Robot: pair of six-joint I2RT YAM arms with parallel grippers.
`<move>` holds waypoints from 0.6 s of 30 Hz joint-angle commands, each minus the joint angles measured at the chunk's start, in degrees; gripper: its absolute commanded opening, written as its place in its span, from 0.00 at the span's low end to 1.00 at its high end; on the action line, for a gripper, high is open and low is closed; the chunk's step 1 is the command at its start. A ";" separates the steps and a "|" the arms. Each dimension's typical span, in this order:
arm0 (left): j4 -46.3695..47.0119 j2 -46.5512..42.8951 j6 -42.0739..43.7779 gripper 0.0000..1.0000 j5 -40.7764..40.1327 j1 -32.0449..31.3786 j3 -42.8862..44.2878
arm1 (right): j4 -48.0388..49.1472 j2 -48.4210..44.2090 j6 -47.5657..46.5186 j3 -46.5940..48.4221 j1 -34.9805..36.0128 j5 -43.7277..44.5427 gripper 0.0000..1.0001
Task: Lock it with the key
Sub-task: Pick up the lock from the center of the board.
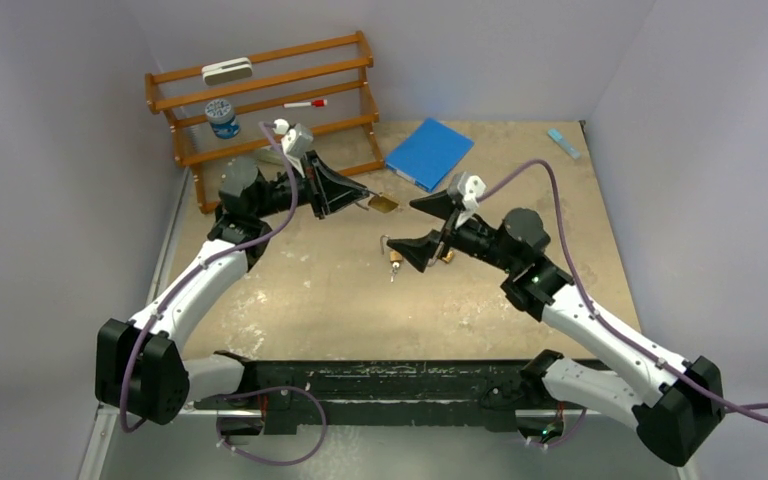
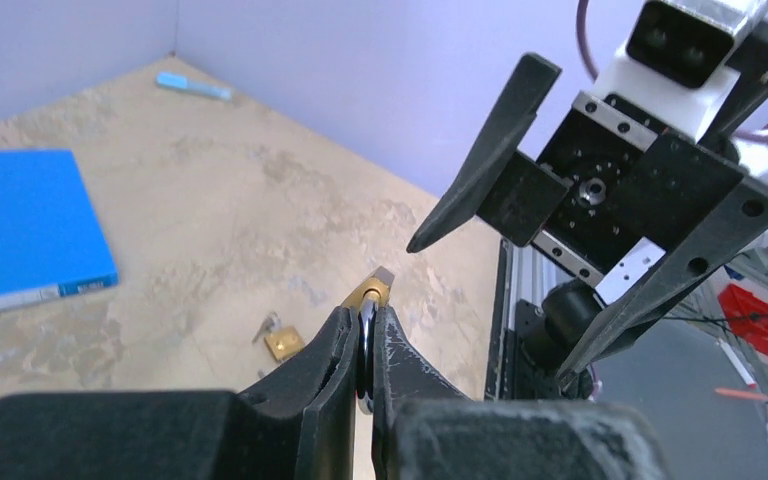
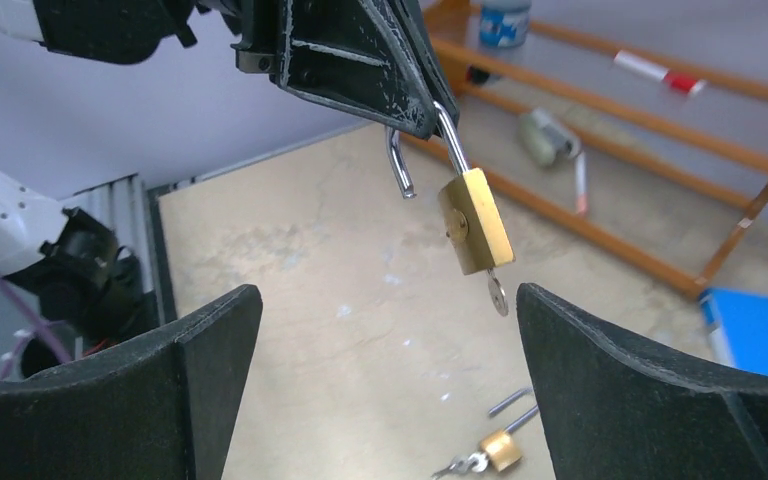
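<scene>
While my left gripper (image 1: 365, 203) is clamped tight on one leg of the shackle, the brass padlock (image 3: 475, 220) hangs from it in the air over the middle of the table (image 1: 300, 290). The shackle's other leg stands free of the body, so the lock is unlocked. A key (image 3: 498, 293) projects from the underside of the body. My right gripper (image 3: 388, 292) is spread wide and grasps nothing; it faces the padlock from just beside it, a little lower, with the body and key showing between its two fingers in the right wrist view. A second padlock (image 1: 397, 260), smaller in view, lies on the table below, toward the near edge. A blue book (image 1: 428, 152) rests near the far edge, and a wooden rack (image 1: 260, 90) occupies the far left corner.
</scene>
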 commanded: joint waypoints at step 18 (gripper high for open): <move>11.70 -3.17 -0.87 0.00 10.70 -0.46 5.74 | 22.63 3.98 2.49 0.58 -2.28 -17.29 0.99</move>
